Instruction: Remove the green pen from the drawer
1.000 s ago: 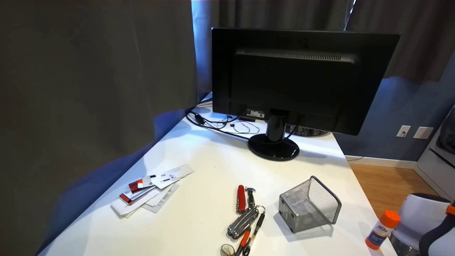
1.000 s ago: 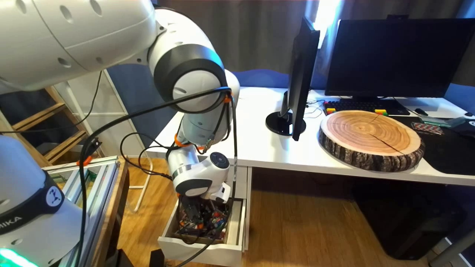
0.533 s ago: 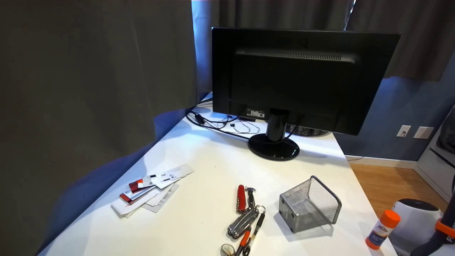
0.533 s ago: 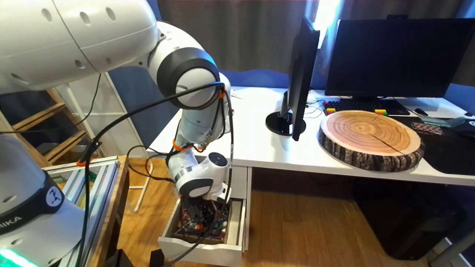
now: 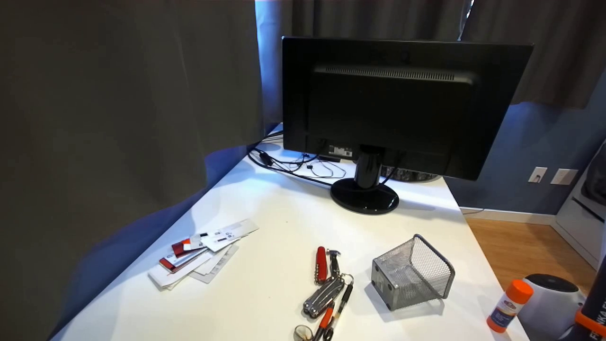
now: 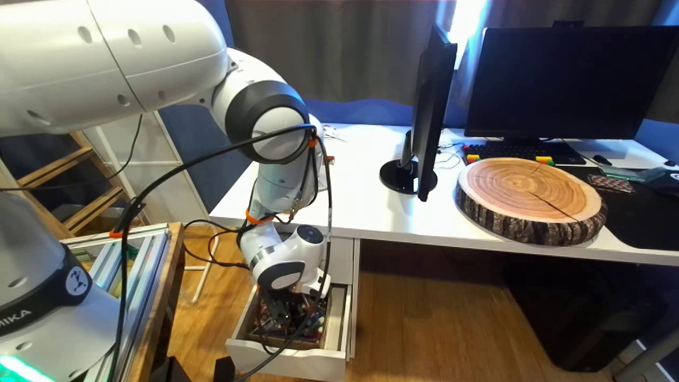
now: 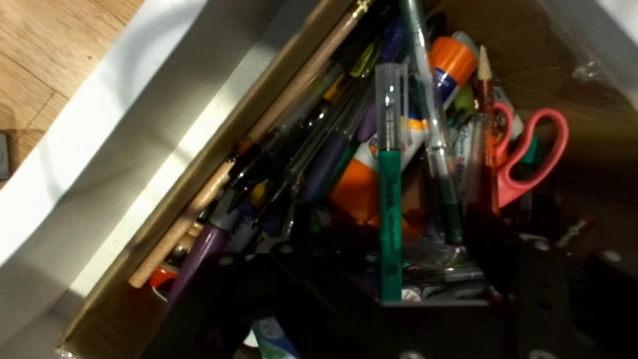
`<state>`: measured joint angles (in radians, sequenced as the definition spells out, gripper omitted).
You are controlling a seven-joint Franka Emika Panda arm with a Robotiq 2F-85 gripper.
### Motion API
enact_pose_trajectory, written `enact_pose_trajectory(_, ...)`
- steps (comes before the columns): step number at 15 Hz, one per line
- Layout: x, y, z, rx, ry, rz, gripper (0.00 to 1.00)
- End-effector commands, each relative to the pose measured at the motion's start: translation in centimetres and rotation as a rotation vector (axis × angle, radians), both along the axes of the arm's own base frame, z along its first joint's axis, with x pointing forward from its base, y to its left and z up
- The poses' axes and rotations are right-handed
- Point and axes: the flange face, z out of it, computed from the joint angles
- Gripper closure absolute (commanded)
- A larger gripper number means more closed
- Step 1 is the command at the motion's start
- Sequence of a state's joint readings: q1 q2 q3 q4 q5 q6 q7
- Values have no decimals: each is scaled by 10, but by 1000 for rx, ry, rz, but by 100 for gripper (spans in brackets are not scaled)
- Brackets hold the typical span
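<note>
Green pen (image 7: 391, 214) in the drawer (image 6: 313, 364), gripper (image 7: 407, 242) spread wide, fingers either side of it in wrist view, contact unclear

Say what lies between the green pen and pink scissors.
Wrist view, from green pen to scissors: part of a glue stick, a clear pen, a white printed barrel, a red pencil.

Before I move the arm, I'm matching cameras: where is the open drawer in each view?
In an exterior view: open drawer at the bottom, just left of center.
In an exterior view with a mesh cup: not in it.
Wrist view: it fills most of the picture, white side wall across the upper left.
Shared landmark: wooden floor, in both exterior views and the wrist view's upper left corner.
</note>
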<state>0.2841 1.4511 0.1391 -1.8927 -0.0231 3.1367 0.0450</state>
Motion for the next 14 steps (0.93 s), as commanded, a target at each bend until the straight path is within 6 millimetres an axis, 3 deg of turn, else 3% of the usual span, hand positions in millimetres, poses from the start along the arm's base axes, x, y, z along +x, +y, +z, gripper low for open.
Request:
enact_pose_trajectory(1, 2, 1, -12, -19, -10, -19, 52)
enact_pose_trajectory(5, 3, 3, -18, -11, -11, -23, 81)
enact_pose_trajectory(9, 6, 6, -10, -5, -7, -22, 67)
enact_pose_trajectory(10, 7, 6, -10, -6, -8, -22, 71)
enact_pose_trajectory(11, 7, 5, -10, -8, -9, -23, 93)
enact_pose_trajectory(14, 8, 3, -11, -14, -9, -25, 100)
